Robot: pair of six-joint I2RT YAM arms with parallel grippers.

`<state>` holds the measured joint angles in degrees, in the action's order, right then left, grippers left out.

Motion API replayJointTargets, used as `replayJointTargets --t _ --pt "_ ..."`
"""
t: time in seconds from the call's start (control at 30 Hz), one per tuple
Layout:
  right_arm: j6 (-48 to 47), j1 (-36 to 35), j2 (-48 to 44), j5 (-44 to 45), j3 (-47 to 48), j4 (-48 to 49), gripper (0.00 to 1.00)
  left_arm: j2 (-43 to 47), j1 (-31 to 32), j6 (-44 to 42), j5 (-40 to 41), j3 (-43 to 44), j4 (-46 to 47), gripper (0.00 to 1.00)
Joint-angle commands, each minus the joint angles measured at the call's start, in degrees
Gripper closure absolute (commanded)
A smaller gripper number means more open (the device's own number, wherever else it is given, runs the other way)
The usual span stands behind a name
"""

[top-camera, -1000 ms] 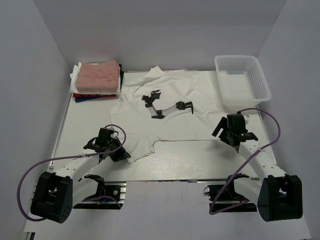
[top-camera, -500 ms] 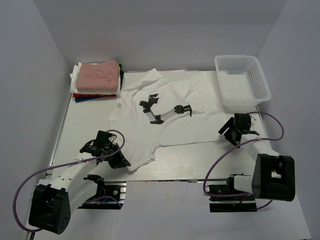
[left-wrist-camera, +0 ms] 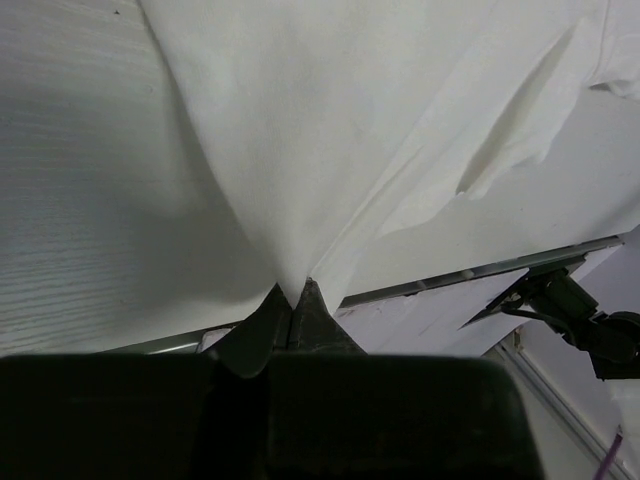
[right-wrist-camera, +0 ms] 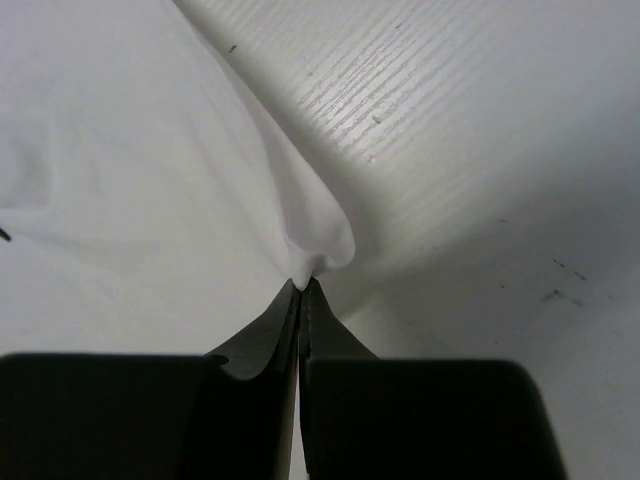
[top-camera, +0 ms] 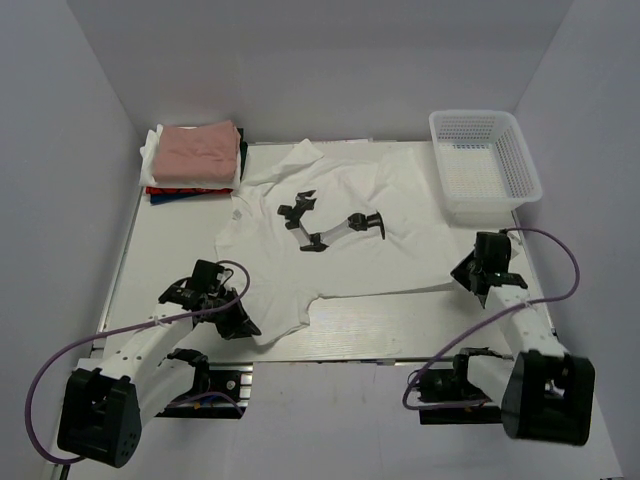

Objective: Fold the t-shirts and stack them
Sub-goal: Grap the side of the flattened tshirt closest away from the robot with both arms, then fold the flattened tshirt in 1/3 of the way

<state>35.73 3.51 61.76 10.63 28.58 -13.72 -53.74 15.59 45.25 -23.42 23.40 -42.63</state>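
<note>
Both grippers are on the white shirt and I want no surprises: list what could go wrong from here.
1. The right gripper pinches only a small tip of the white shirt; it may slip out when pulled.
2. The shirt lies wrinkled, its far-left sleeve bunched near the folded stack; a fold now could trap creases.
3. The left gripper holds a corner close to the near edge of the table; slack cloth might slide off.

Left arm point(top-camera: 150, 330), right arm point(top-camera: 522, 320): both are showing white link shells between black joint housings. Each is carrying a bulky black base block point(top-camera: 95, 415). A purple cable point(top-camera: 42, 375) is looping off each arm. Left gripper point(top-camera: 243, 322) and right gripper point(top-camera: 466, 278) are wearing matte black fingers point(left-wrist-camera: 262, 335), tapering to wedge tips.
</note>
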Motion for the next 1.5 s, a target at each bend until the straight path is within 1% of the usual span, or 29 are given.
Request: replayJointTargets --t 0.0,0.07,0.1,0.13,0.17,0.23,0.3,0.33,0.37,0.4,0.5,0.53,0.57,0.6,0.63,0.67,0.7,0.73,0.87,0.93,0.97,1.0,1.07,1.1,1.17,1.2,1.3,1.37,1.47 --pt "-0.84 0.36 -7.6 2.99 -0.63 -11.81 1.0 0.3 0.05 -1.4 -2.5 1.3 -2.63 1.0" --pt "-0.05 0.36 -13.65 4.21 -0.98 -15.18 1.0 0.91 0.05 -1.92 -3.73 1.3 -4.2 1.0" --pt "0.22 0.36 -14.99 5.09 -0.63 -19.9 1.0 1.7 0.05 -2.62 -3.74 1.3 -6.82 1.0" --pt "0.4 0.45 -16.39 5.62 -0.37 -21.51 1.0 2.57 0.05 -2.63 -3.74 1.3 -8.33 1.0" --pt "1.96 0.27 -19.8 6.67 -0.02 -24.14 1.0 3.1 0.05 -2.63 -3.04 2.08 -9.82 1.0" --pt "2.33 0.44 -22.19 5.81 2.0 -26.69 1.0 3.89 0.05 -3.94 -3.04 2.71 -12.37 1.0" --pt "1.81 0.27 -22.91 7.11 4.45 -28.2 1.0 3.9 0.05 -3.95 -2.42 4.19 -12.39 1.0" --pt "1.72 0.36 -22.39 8.25 5.08 -31.6 1.0 3.9 0.05 -4.56 -2.42 4.2 -11.87 1.0" --pt "2.15 0.36 -22.38 9.66 6.04 -32.85 1.0 2.6 0.05 -4.56 -2.94 5.85 -11.34 1.0" --pt "1.37 0.27 -22.64 9.23 6.31 -32.95 1.0 2.06 0.05 -5.08 -2.95 6.57 -10.64 1.0" --pt "-0.12 0.1 -22.65 5.55 5.18 -28.76 1.0 0.75 0.05 -5.09 -4.0 9.03 -5.99 1.0" --pt "-0.83 0.18 -22.21 3.36 4.39 -26.47 1.0 -0.05 0.05 -5.09 -4.52 9.56 -2.06 1.0" --pt "-3.88 0.1 -21.51 1.51 4.29 -24.8 1.0 -0.58 0.05 -5.09 -4.53 10.78 -0.02 1.0" --pt "-6.52 0.01 -18.89 -4.86 4.21 -23.56 1.0 -1.45 0.05 -4.57 -4.53 11.66 1.57 1.0" --pt "-7.68 -0.08 -17.82 -7.18 4.81 -21.55 1.0 -3.9 0.05 -4.56 -4.01 12.8 2.72 1.0" --pt "-11.17 -0.25 -16.33 -9.21 4.82 -18.4 1.0 -5.14 0.05 -5.08 -3.22 15.34 4.21 1.0" --pt "-10.86 -0.17 -14.58 -12.27 4.73 -17.5 1.0 -6.28 0.05 -5.09 -1.56 16.58 4.83 1.0" --pt "-11.37 -0.34 -14.04 -12.74 4.73 -16.62 1.0 -7.25 0.05 -5.09 -0.93 17.64 5.62 1.0" --pt "-10.94 -0.61 -10.26 -12.4 7.19 -12.06 1.0 -11.91 0.05 -5.09 -2.5 20.89 12.46 1.0" --pt "-10.33 -0.52 -9.11 -10.91 8.68 -9.85 1.0 -15.42 -1.18 -5.09 -2.6 23.69 13.19 1.0" --pt "-10.15 -0.52 -8.41 -10.9 9.99 -9.23 1.0 -16.57 -1.18 -5.09 -0.94 24.93 11.97 1.0" --pt "-9.97 -0.52 -7.8 -9.07 10.61 -8.96 1.0 -17.8 -1.18 -5.09 1.77 26.16 11.44 1.0" --pt "-9.45 -0.26 -4.81 -6.68 12.8 -8.35 1.0 -21.05 -1.18 -5.09 4.07 29.68 10.9 1.0" --pt "-8.92 -0.34 -3.24 -6.5 13.43 -7.56 1.0 -22.02 -1.18 -5.09 7.39 30.99 9.34 1.0" --pt "-8.04 -0.26 0.01 -6.06 14.92 -7.12 1.0 -24.56 -1.18 -4.48 11.45 34.86 7.05 1.0" --pt "-7.87 -0.26 0.73 -6.15 15.71 -6.24 1.0 -25.18 -1.18 -3.69 15.03 35.92 5.38 1.0" --pt "-7.51 -0.26 3.89 -5.63 17.73 -4.84 1.0 -27.2 -2.23 -2.63 20.32 38.82 3.79 1.0" --pt "-7.51 -0.17 6.69 -4.84 18.61 -4.39 1.0 -28.08 -2.93 -1.92 22.62 39.88 2.65 1.0" --pt "-7.86 -0.26 9.16 -4.48 20.64 -2.99 1.0 -29.49 -3.99 -1.92 23.16 41.11 3.69 1.0"
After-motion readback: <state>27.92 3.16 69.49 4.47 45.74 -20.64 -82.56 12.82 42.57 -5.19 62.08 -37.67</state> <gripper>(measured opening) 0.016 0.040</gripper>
